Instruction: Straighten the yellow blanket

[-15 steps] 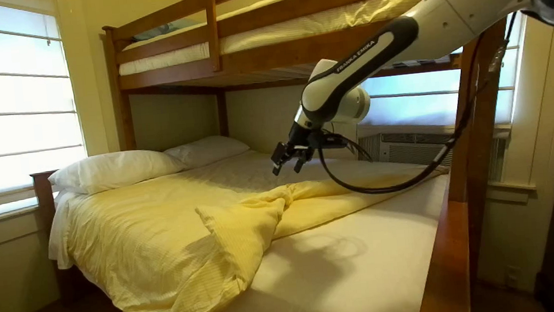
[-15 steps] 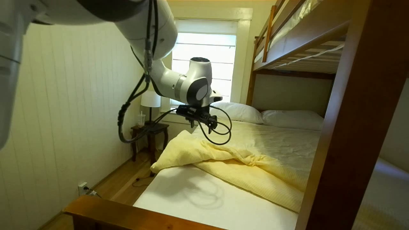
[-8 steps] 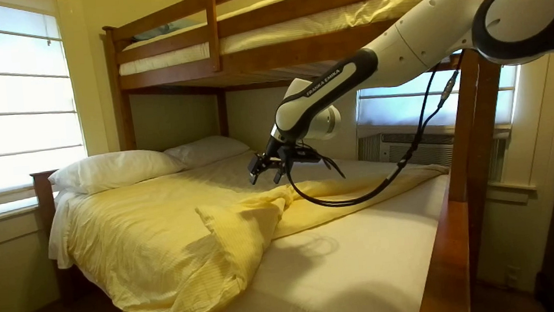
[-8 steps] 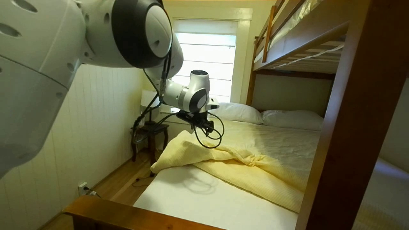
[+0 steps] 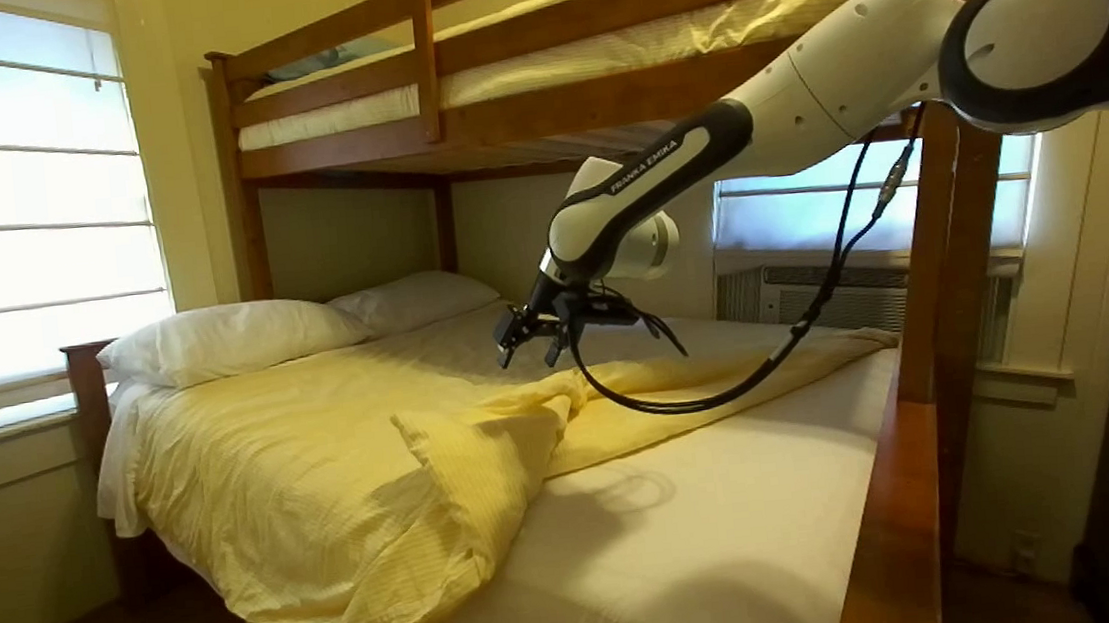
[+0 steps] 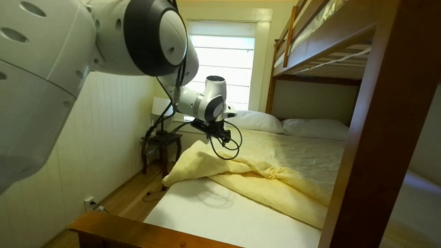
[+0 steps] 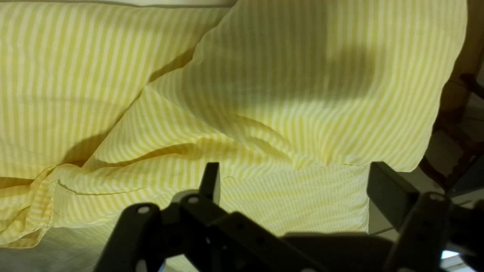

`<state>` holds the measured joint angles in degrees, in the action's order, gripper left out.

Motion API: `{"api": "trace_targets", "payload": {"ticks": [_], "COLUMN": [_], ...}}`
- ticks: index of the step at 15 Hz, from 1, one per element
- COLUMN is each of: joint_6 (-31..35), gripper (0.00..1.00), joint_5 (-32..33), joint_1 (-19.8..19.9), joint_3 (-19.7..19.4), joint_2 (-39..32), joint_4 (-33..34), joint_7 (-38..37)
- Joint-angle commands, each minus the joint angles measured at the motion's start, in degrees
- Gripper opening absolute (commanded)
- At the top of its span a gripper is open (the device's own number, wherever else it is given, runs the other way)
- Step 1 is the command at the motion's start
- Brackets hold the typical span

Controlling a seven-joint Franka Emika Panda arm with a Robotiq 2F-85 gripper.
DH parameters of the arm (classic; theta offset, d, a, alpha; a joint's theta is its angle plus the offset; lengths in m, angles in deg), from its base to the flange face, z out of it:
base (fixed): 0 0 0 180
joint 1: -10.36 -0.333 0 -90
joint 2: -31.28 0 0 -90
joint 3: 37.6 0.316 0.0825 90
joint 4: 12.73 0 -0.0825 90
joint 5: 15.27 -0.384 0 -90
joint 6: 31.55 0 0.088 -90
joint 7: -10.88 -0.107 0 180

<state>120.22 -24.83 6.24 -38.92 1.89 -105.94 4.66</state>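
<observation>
The yellow blanket is striped and wrinkled. It covers the pillow end of the bed, and its foot-side edge is folded back in a bunched, twisted ridge. The fold also shows in an exterior view, its corner at the bed's side. My gripper hangs above the blanket, apart from it, fingers pointing down. In the wrist view my gripper is open and empty, its fingers wide apart. The blanket fills most of that view, with the folded flap above the fingertips and a flatter layer between them.
A white mattress sheet is bare at the foot end. White pillows lie at the head. The upper bunk overhangs the bed. A wooden post and footboard edge it. A nightstand with a lamp stands beside it.
Since one second ago the arm has reached further toward the pillow end and come a little lower. In the last half second it has barely moved. The blanket lies as before.
</observation>
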Motion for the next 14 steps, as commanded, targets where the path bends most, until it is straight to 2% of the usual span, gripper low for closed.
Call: {"api": "trace_targets", "payload": {"ticks": [1, 7, 8, 9, 14], "joint_6": [0.49, -1.40, -1.74, -2.19, -4.83], "gripper": [1.00, 1.00, 0.88, 0.72, 0.36], "joint_5": [-0.50, 1.00, 1.39, 1.43, 1.03], "joint_1": [1.75, 2.22, 2.17, 2.09, 1.61], "joint_3": [3.26, 6.28, 6.43, 6.55, 6.82], "joint_2": [-7.66, -20.32, -22.20, -23.59, -27.88], "joint_4": [7.73, 22.51, 24.65, 26.34, 32.00], "joint_7": [1.33, 6.29, 7.33, 7.74, 7.33]}}
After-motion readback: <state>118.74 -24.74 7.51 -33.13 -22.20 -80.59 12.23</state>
